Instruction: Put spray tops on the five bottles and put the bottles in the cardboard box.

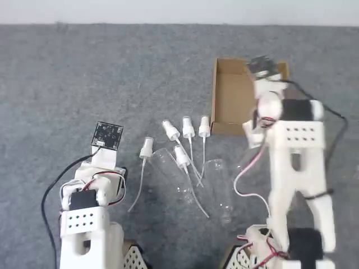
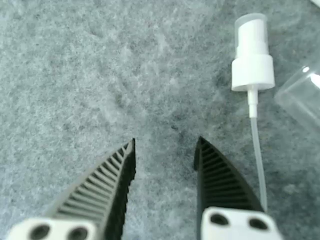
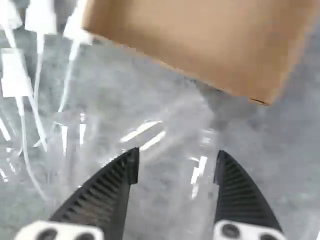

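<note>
Five spray tops (image 1: 188,127) loose; one cardboard box (image 1: 230,95).

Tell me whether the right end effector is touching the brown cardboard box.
Apart. The right wrist view shows grey mat between the right end effector and the brown cardboard box.

white spray tops (image 1: 188,128), clear bottles (image 1: 220,186), plain brown cardboard box (image 1: 230,95), mottled grey table (image 1: 84,73), black ribbed fingers (image 2: 117,175) on white arms (image 1: 84,221)

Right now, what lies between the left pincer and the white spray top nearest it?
Only bare grey mat, as the left wrist view shows: the open left pincer and the spray top lie apart.
</note>
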Robot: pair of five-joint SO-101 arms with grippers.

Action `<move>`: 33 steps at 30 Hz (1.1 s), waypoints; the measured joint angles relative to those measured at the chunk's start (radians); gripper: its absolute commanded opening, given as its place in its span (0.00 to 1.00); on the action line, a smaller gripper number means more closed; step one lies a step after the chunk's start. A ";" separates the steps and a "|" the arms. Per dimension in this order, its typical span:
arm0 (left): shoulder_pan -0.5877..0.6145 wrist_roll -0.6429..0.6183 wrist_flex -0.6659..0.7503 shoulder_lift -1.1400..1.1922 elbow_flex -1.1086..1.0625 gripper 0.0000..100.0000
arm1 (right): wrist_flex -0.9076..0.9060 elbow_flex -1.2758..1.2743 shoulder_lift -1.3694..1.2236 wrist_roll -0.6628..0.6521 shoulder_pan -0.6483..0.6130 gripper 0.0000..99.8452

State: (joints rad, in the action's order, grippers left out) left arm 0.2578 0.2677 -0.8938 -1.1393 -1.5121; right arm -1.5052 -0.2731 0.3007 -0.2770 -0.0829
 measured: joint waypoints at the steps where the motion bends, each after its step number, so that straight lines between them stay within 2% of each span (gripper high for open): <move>1: 0.000 0.000 0.000 0.000 0.000 0.18 | 0.020 -0.011 -0.023 0.008 -0.012 0.20; 13: 0.000 0.000 0.000 0.000 0.000 0.18 | 0.198 -0.173 -0.127 0.034 -0.017 0.20; 19: 0.000 0.000 0.000 0.000 0.000 0.18 | 0.273 -0.259 -0.127 0.032 0.115 0.20; 25: 0.000 0.000 0.000 0.000 0.000 0.18 | 0.278 -0.282 -0.127 -0.023 0.247 0.20; 33: 0.000 0.000 0.000 0.000 0.000 0.18 | 0.258 -0.269 -0.127 -0.083 0.333 0.20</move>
State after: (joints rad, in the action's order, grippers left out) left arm 0.2578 0.2677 -0.8938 -1.1393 -1.5121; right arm -1.2474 -0.5416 0.1734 -0.3598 0.2501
